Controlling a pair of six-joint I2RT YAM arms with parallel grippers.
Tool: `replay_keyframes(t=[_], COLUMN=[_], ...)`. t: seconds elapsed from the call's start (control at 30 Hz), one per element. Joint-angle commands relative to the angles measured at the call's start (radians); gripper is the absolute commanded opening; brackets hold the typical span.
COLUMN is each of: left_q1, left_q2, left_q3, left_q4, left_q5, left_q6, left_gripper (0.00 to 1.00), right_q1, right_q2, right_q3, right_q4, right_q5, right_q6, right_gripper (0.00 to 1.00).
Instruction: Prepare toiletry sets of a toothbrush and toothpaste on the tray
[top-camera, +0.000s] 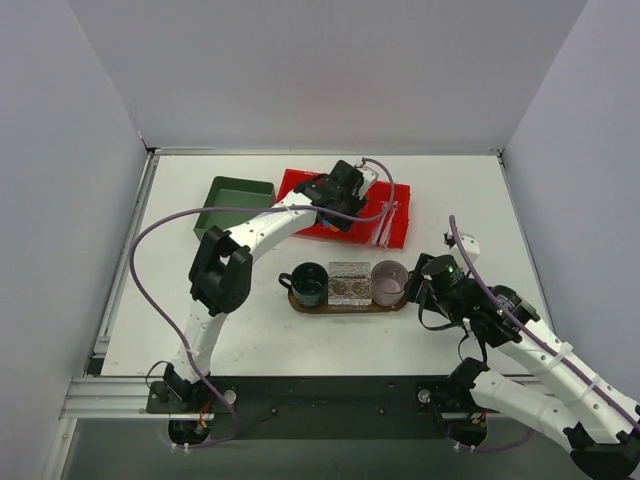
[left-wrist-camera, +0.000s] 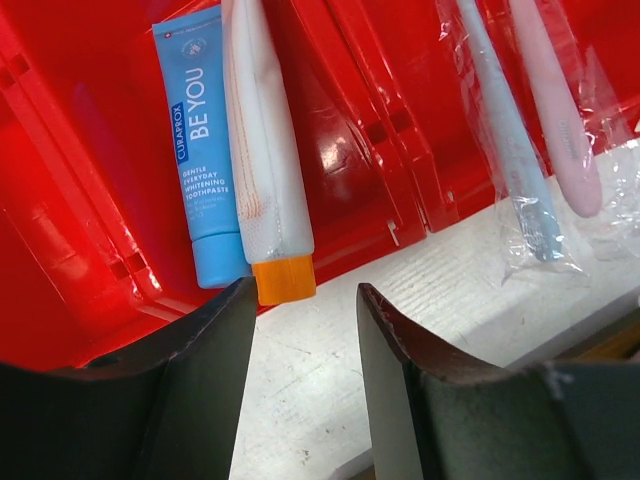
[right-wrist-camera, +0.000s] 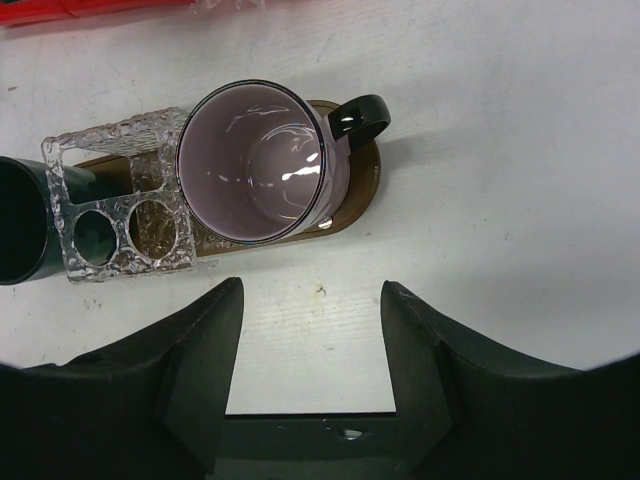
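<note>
left gripper (left-wrist-camera: 305, 292) open, empty, over red bin (left-wrist-camera: 80, 200); blue toothpaste tube (left-wrist-camera: 200, 160) just ahead, bit left, lying lengthwise away, cap end nearest; right gripper (right-wrist-camera: 310, 292) open by pink mug (right-wrist-camera: 255, 160)

1. The near-left tabletop (top-camera: 265, 335) lies open, crossed only by the left arm (top-camera: 222, 272) and its cable (top-camera: 150, 290).
2. On the tray (top-camera: 345, 306), the dark green mug (top-camera: 309, 284), clear holder (top-camera: 350, 282) and pink mug (top-camera: 389, 282) stand packed in a row with no gaps.
3. Close beside the pink mug hovers the right gripper (right-wrist-camera: 310, 290), whose jaws stand apart.
4. Along the far edge, the green box (top-camera: 235, 205) and red bin (top-camera: 398, 236) sit close together.
</note>
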Motion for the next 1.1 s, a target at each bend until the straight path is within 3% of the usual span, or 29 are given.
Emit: replay_keyframes(t=[0.0, 0.5, 0.87, 1.07], left_q1=[0.000, 0.002, 0.004, 0.000], left_q2=[0.036, 0.180, 0.233, 0.237], left_q3=[0.080, 0.226, 0.247, 0.238], left_q4=[-0.010, -0.076, -0.093, -0.094], left_q5=[-0.023, -0.066, -0.163, -0.207], left_q6=[0.011, 0.006, 0.051, 0.066], left_gripper=[0.55, 0.55, 0.54, 0.48], right_q1=[-0.006, -0.006, -0.004, -0.004], right_q2=[-0.008, -0.008, -0.016, -0.028], right_q3=[-0.009, -0.018, -0.018, -0.026], right_q4=[0.005, 0.005, 0.008, 0.007], right_q5=[0.009, 0.006, -0.006, -0.006], right_q6=[0.008, 0.011, 0.021, 0.026], right_gripper=[0.52, 0.52, 0.52, 0.52])
